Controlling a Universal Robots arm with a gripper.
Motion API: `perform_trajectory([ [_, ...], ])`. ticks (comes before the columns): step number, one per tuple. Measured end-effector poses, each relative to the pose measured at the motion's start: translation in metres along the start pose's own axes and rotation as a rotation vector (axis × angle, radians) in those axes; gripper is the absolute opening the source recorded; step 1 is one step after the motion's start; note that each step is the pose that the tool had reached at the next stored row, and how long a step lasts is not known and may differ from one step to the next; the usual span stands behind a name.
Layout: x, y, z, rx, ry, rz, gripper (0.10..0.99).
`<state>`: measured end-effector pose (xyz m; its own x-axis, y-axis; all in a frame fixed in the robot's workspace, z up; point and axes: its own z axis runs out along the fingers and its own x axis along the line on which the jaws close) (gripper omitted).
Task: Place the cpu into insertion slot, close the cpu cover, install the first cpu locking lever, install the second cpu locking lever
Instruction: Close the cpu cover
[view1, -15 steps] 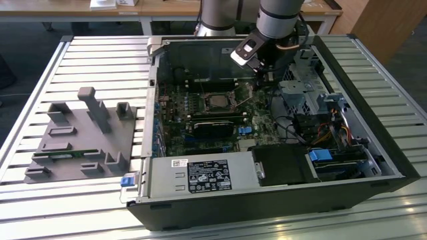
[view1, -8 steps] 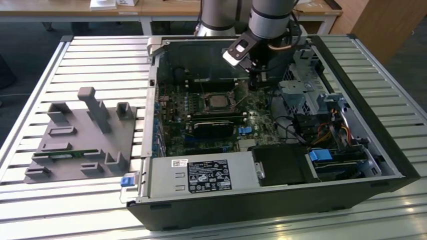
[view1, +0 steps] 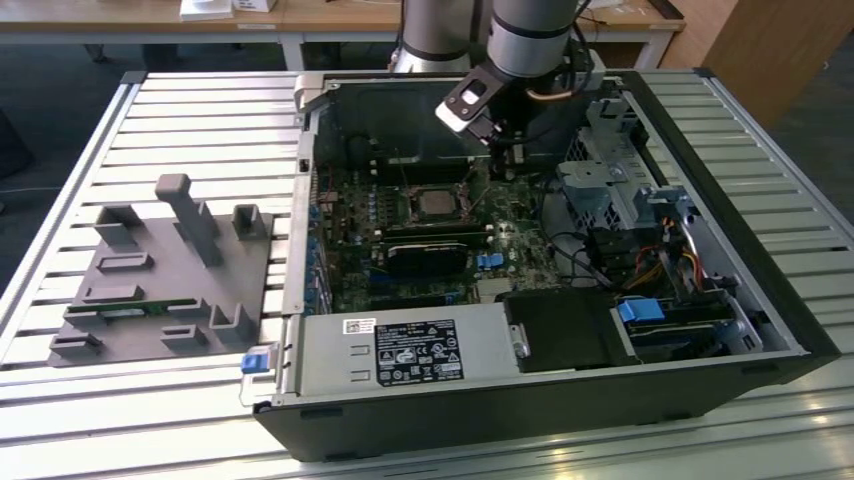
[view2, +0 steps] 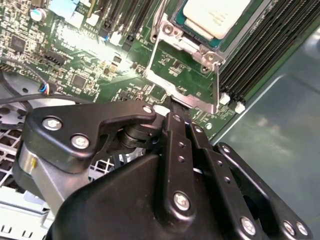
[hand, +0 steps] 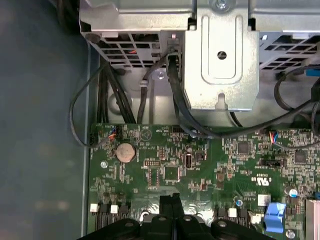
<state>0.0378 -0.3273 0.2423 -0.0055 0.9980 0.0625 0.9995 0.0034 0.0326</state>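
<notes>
The cpu (view2: 216, 14) lies flat in its socket on the green board, its dull grey top showing; in the exterior view the cpu (view1: 430, 203) sits mid-board inside the open computer case. The cpu cover (view2: 214, 82), a silvery frame with a square window, stands tilted up off the socket, hinged on the gripper's side. My gripper (view2: 172, 106) has its black fingers pressed together, tips right at the cover's raised outer edge. The exterior view has the gripper (view1: 503, 165) just to the right of the socket. The gripper (hand: 172, 200) hangs low over the board in the first wrist view.
Black memory slots (view2: 260, 55) run beside the socket. A metal drive cage (hand: 220, 55) with black cables (hand: 175, 105) stands close to the gripper. A grey fixture with posts (view1: 174, 270) sits on the slatted table at the exterior view's left. The power supply (view1: 400, 350) fills the case's near side.
</notes>
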Motion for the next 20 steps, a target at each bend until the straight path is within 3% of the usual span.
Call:
perform_trajectory([
  [10, 0.0001, -0.0051, -0.0001, 0.000, 0.0000, 0.000, 0.106],
  [20, 0.0001, -0.0152, -0.0001, 0.000, 0.0000, 0.000, 0.106],
])
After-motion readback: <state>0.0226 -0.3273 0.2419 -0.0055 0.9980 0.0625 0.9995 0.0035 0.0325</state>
